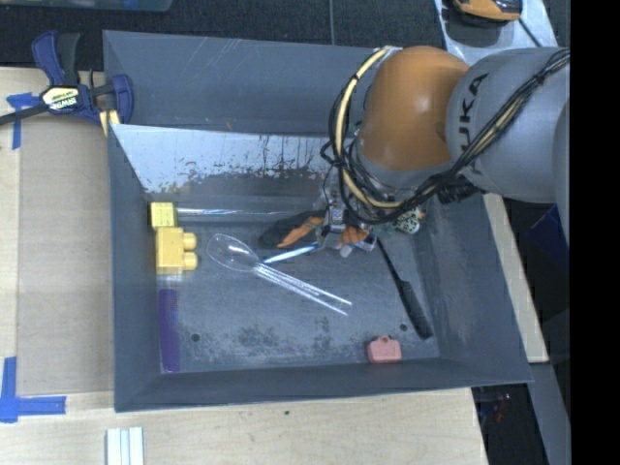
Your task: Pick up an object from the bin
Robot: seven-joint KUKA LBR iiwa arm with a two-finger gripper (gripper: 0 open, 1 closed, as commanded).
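Grey metal bin: a yellow plastic toy block at left, a clear plastic spoon mid-floor. The gripper sits low over a dark black-and-orange object at centre, and I cannot tell how wide it is open. A small pink block lies front right.

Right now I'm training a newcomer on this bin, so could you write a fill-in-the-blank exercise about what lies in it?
The block by the left wall of the bin is ____. The clear spoon points its bowl toward the view's ____. The small piece at the near wall is ____. The black stick lies on the spoon's ____ side in the view.
Missing words: yellow; left; pink; right.
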